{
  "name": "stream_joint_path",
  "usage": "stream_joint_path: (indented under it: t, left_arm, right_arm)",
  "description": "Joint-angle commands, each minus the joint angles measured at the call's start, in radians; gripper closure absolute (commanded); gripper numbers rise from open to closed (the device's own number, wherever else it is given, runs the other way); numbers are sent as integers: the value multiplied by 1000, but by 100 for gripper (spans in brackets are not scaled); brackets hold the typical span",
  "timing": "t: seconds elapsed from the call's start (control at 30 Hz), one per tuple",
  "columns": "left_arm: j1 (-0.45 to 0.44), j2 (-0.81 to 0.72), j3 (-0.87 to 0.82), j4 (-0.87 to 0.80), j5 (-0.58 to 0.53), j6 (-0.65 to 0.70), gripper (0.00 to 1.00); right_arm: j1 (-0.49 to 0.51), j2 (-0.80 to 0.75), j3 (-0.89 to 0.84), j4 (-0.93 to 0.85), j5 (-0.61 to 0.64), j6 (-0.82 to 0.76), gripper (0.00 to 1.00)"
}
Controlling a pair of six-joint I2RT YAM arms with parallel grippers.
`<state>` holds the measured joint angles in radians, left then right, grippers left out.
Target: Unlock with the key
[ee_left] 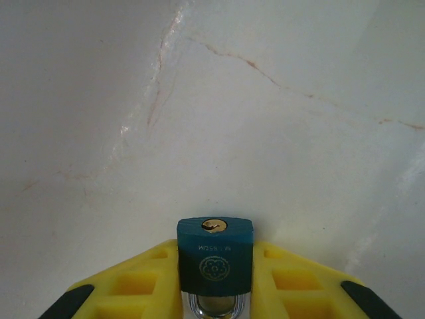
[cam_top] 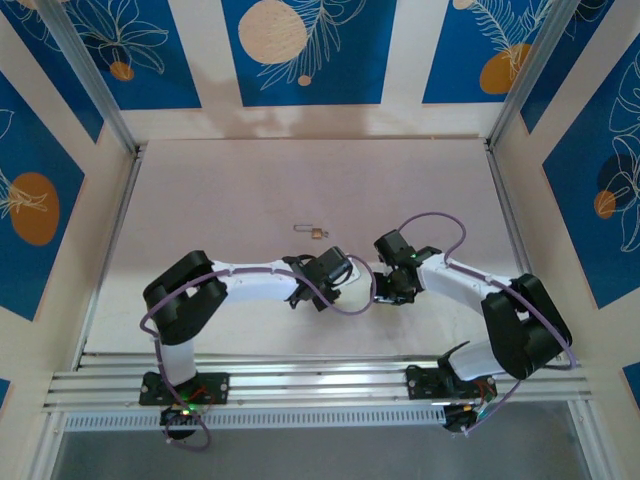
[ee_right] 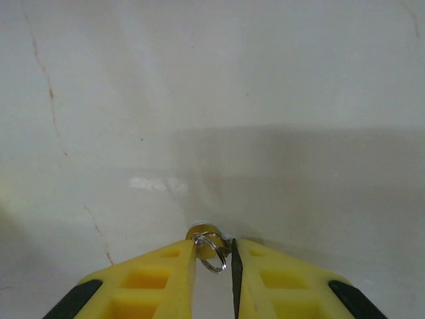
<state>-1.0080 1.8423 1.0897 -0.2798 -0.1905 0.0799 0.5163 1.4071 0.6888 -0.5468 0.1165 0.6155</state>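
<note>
A teal padlock (ee_left: 214, 259) is clamped between the yellow fingers (ee_left: 143, 282) of my left gripper (ee_left: 214, 269). Its brass keyhole (ee_left: 214, 226) faces away from the wrist and its silver shackle (ee_left: 214, 307) points back toward it. My right gripper (ee_right: 214, 256) is closing on a small brass key (ee_right: 206, 234) with a silver split ring (ee_right: 214, 256); the key's blade is hidden. In the top view the left gripper (cam_top: 312, 292) and right gripper (cam_top: 393, 290) hang low over the table's near middle, a short gap between them.
A small brass and silver item (cam_top: 313, 233) lies on the pale table (cam_top: 250, 190) just beyond both grippers. Metal rails (cam_top: 300, 385) run along the near edge, and blue patterned walls (cam_top: 300, 50) enclose the other three sides.
</note>
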Motion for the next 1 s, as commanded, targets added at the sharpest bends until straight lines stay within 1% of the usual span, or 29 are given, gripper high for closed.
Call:
stream_joint_path:
  t: [0.0, 0.1, 0.17, 0.23, 0.37, 0.6, 0.73, 0.87, 0.97]
  left_arm:
    - [8, 29, 12, -40, 29, 5, 76]
    - [8, 31, 15, -43, 28, 6, 76]
    - [8, 31, 16, -46, 26, 8, 76]
    - [8, 34, 21, -50, 28, 9, 76]
    - [9, 39, 28, -59, 26, 12, 75]
    - [9, 57, 42, -71, 26, 19, 69]
    - [11, 70, 52, -80, 49, 29, 61]
    - [10, 90, 69, -97, 62, 41, 59]
    - [15, 78, 72, -96, 69, 41, 50]
  right_arm:
    - [7, 8, 6, -12, -8, 8, 79]
    - [6, 2, 10, -16, -5, 6, 85]
    - [8, -11, 11, -15, 0, 6, 91]
    - [9, -25, 15, -20, 8, 7, 95]
    - [11, -57, 27, -37, 19, -1, 100]
    - [11, -122, 46, -69, 57, -7, 100]
    - [2, -150, 68, -97, 70, -21, 100]
    - [-17, -173, 87, -109, 71, -36, 100]
    - [-35, -186, 105, -117, 58, -49, 100]
